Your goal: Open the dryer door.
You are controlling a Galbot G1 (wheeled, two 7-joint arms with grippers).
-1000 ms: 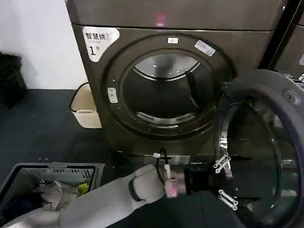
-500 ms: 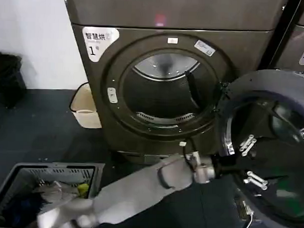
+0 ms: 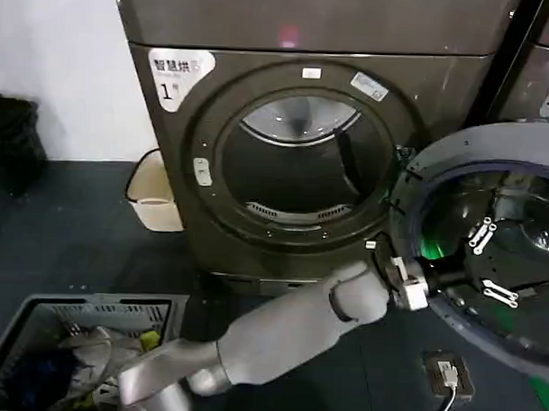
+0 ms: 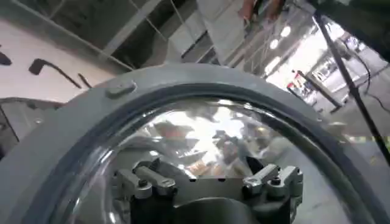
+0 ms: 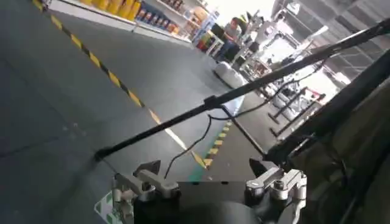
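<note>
Left gripper, fingers spread, sat against the glass of the swung-open, grey-rimmed round dryer door beside the bronze-grey dryer.

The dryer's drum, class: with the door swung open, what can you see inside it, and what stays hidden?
Inside the dryer, bare metal drum wall and a ribbed vent strip show, no laundry. The lower drum floor is hidden behind the opening's rim.

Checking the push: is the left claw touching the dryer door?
Yes. In the head view the left claw overlaps the dryer door glass, and the door has swung along with it.
</note>
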